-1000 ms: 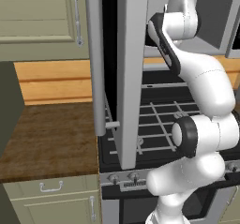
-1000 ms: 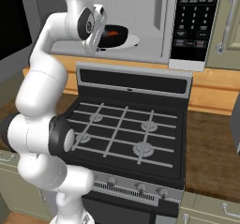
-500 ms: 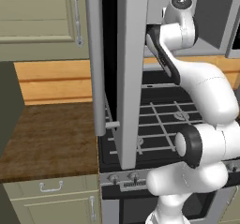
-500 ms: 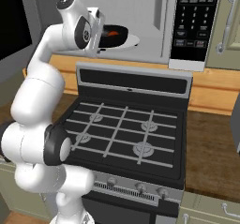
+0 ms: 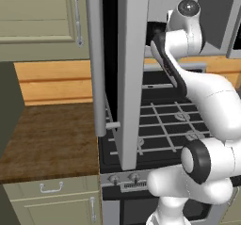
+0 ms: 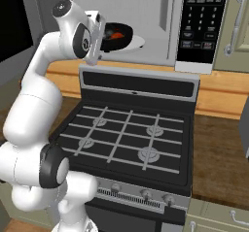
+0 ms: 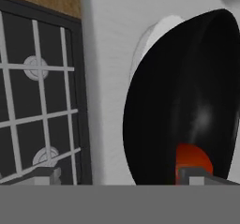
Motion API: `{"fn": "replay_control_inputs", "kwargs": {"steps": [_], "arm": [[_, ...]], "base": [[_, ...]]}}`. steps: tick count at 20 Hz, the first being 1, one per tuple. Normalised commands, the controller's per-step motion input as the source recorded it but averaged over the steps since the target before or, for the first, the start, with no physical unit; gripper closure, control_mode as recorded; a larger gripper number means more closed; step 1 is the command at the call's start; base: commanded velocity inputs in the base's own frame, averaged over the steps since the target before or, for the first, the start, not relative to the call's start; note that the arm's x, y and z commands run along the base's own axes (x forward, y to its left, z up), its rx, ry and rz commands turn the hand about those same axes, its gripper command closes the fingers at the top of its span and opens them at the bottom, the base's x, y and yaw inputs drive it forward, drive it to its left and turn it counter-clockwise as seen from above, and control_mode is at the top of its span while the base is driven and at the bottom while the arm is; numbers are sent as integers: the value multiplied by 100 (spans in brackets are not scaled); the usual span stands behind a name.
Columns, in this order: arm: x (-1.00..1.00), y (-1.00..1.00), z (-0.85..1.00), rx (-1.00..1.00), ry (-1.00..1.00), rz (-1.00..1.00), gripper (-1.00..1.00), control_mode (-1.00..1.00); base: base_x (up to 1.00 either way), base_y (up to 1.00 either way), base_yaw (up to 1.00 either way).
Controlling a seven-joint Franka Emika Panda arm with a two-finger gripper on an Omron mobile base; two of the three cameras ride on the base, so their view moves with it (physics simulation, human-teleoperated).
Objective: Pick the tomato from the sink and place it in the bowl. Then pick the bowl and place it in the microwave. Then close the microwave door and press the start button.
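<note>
Left base view: the microwave door [image 5: 134, 73] stands swung open, edge-on before the stove [image 5: 160, 125], with the white arm reaching up behind it. Right base view: the bowl [image 6: 118, 32] sits on the round white turntable [image 6: 133, 42] inside the microwave [image 6: 165, 22], the tomato [image 6: 115, 34] lying in it, and the gripper [image 6: 98, 29] stands just beside the bowl's rim. Hand view: the two finger tips [image 7: 46, 174] are spread wide with nothing between them, the bowl close ahead, the tomato low inside it.
</note>
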Motion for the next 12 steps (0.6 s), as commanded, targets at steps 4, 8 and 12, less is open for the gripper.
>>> {"fn": "replay_control_inputs", "kwargs": {"steps": [4,8,12], "arm": [[-57,0,0,0,-11,0,-100,-100],[-57,0,0,0,-11,0,-100,-100],[-50,0,0,0,-8,0,-100,-100]], "base": [[0,0,0],[0,0,0],[0,0,0]]}}
